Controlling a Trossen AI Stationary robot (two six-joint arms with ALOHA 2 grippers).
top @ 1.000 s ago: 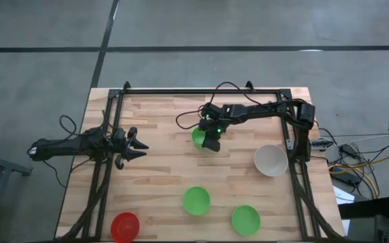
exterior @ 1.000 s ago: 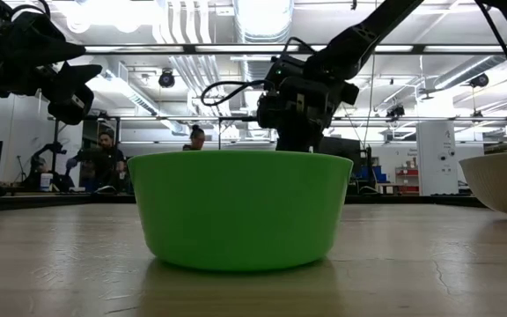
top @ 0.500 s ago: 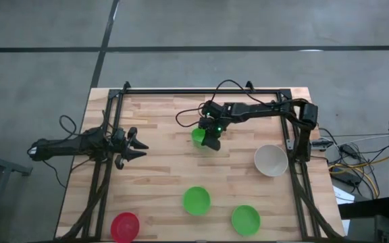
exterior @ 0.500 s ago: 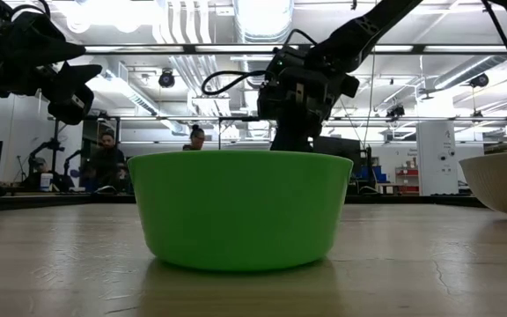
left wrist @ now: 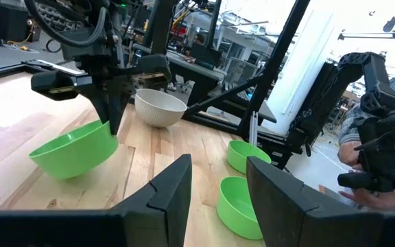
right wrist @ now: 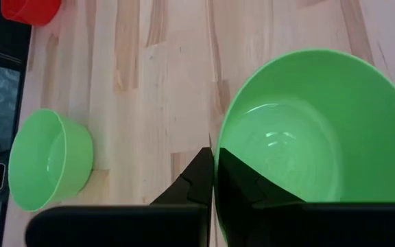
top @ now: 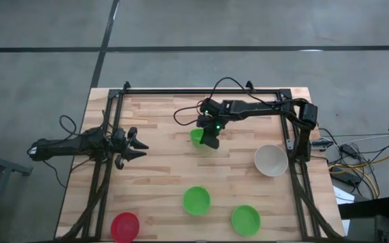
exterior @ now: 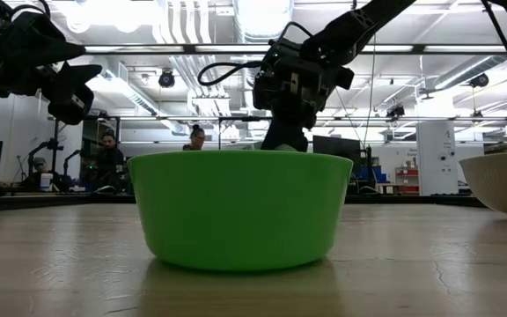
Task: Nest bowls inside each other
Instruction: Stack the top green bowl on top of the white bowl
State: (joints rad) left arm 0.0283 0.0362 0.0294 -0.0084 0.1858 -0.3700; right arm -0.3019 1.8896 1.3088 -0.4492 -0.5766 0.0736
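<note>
My right gripper (top: 210, 139) is over the table's middle, toward the far side, shut on a green bowl (top: 196, 136). That bowl shows tilted in the left wrist view (left wrist: 74, 147). Two more green bowls (top: 196, 200) (top: 245, 219) rest on their bases near the front edge. A red bowl (top: 125, 227) is at the front left. A pale bowl (top: 271, 160) rests at the right. My left gripper (top: 138, 146) waits open at the left, pointing level, holding nothing. My right gripper pinches the green bowl's rim (right wrist: 218, 161), one finger (right wrist: 249, 189) inside the bowl and one (right wrist: 190, 185) outside. The fingers slant down from the table's right. The bowl hangs tilted, gripped side (left wrist: 105, 127) highest; whether its low side touches the table, I cannot tell.
A black frame (top: 201, 90) runs along the table's far edge and both sides. In the low view the near green bowl (exterior: 240, 207) hides the held one. Bare wood lies between the held bowl and the front bowls. People sit in the room beyond.
My right gripper has gone up a little with the green bowl's rim. The bowl has risen and drifted slightly toward the far edge.
</note>
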